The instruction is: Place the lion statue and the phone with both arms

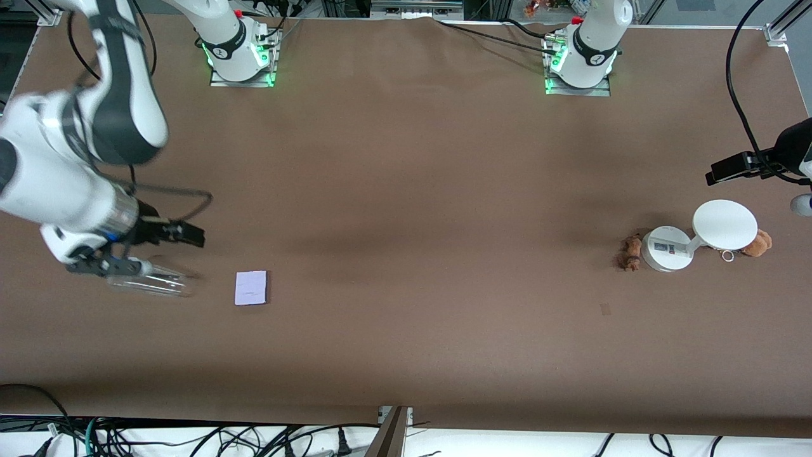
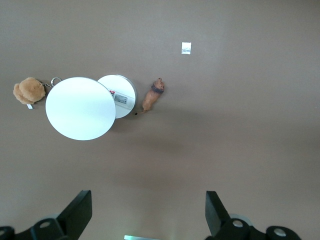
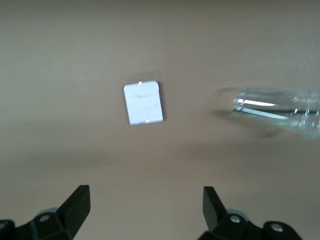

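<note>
Lion statue (image 1: 630,252) is seen lying on the table (image 1: 406,209) near the left arm's end, touching or just beside a white round stand (image 1: 665,249) with a plush keychain (image 1: 758,243) close by; the phone (image 1: 251,287) lies flat near the right arm's end beside a clear bottle (image 1: 152,283). Both items rest on the table ungripped, which fits either not-yet-picked or already-placed; no target spot is shown. Left gripper (image 2: 147,215) is held over the table's left-arm end, right gripper (image 3: 145,210) over the bottle, both with fingers apart on nothing; wide bare room is left mid-table, both items well off the edges.
</note>
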